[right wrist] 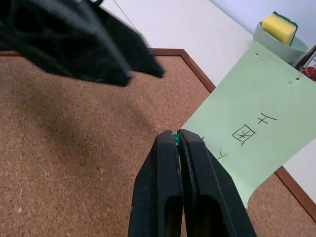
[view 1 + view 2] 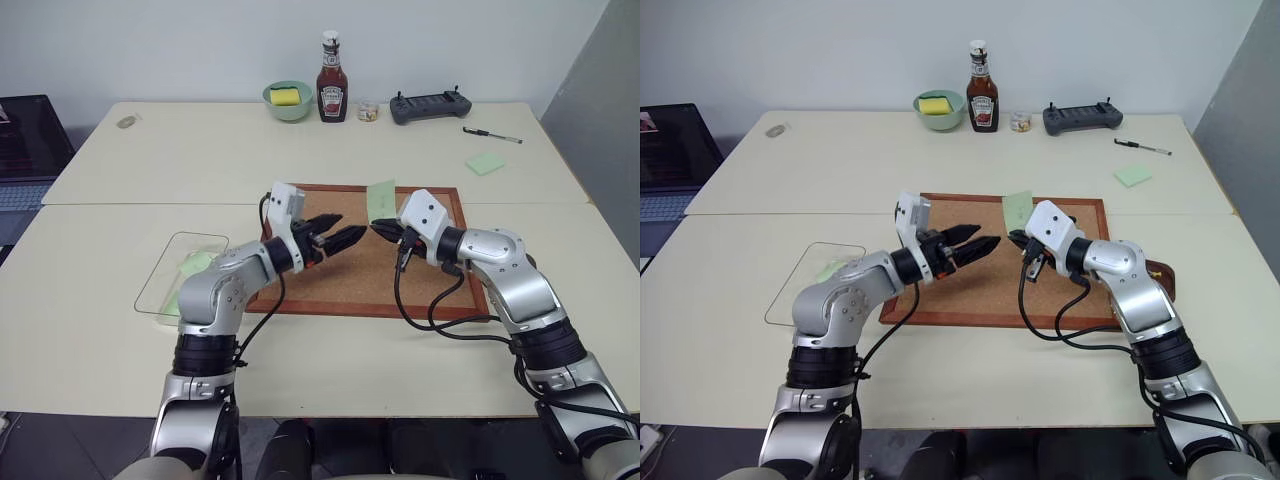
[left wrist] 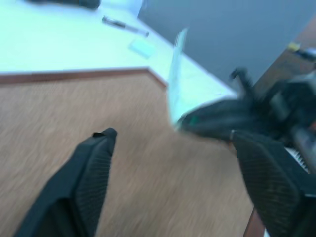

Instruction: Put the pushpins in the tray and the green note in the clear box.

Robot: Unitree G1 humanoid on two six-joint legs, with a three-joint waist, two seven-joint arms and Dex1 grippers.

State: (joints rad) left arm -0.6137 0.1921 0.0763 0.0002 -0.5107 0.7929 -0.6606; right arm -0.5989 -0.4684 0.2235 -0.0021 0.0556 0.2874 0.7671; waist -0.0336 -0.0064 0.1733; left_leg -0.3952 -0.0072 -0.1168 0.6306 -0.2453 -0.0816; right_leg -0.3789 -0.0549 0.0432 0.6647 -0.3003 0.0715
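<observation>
both arms reach forward and bend inward, so the two claws face each other tip to tip, close but apart. the left claw [image 2: 340, 239] points roughly level toward the right one, its two black fingers [image 3: 91, 170] spread wide with nothing between them. the right claw [image 2: 383, 230] points toward the left one and a little downward, its fingers [image 1: 168, 187] pressed flat together with a small green speck showing at the tips, and black cables loop below its wrist.

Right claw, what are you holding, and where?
The right claw is shut on the green note, pinching its bottom corner. The left claw is open, holding nothing.
</observation>
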